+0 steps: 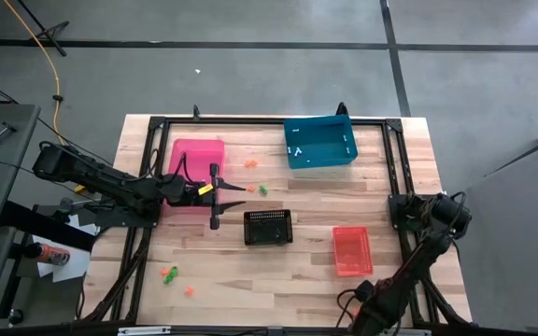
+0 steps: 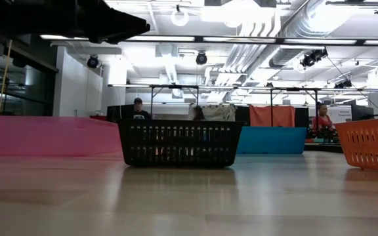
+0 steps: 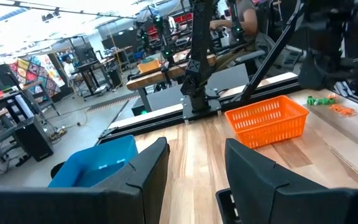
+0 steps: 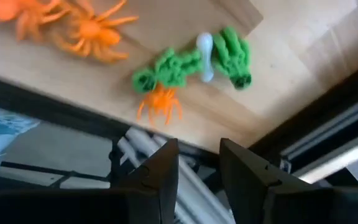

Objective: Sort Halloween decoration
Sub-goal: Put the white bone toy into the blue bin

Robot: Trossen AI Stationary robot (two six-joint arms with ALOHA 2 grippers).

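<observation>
The Halloween decoration is tiny trinkets in loose groups. Orange and green ones [image 1: 256, 187] lie on the wood between the pink bin [image 1: 196, 168] and the black bin [image 1: 268, 227]. More [image 1: 170, 273] lie near the table's near left. In the right wrist view, orange spiders [image 4: 92, 28], green pieces [image 4: 173, 68] and a white piece [image 4: 205, 53] lie by the table's edge. My right gripper [image 4: 199, 155] hangs open above them, touching none. My left gripper [image 1: 236, 196] is level and open beside the pink bin, with nothing between its fingers [image 3: 148, 168].
A blue bin [image 1: 319, 142] stands at the far side and a red-orange bin [image 1: 352, 250] at the near right, close to my right arm [image 1: 409, 271]. A dark frame rail [image 1: 392, 159] runs along the table's edges. Bare wood lies in the near middle.
</observation>
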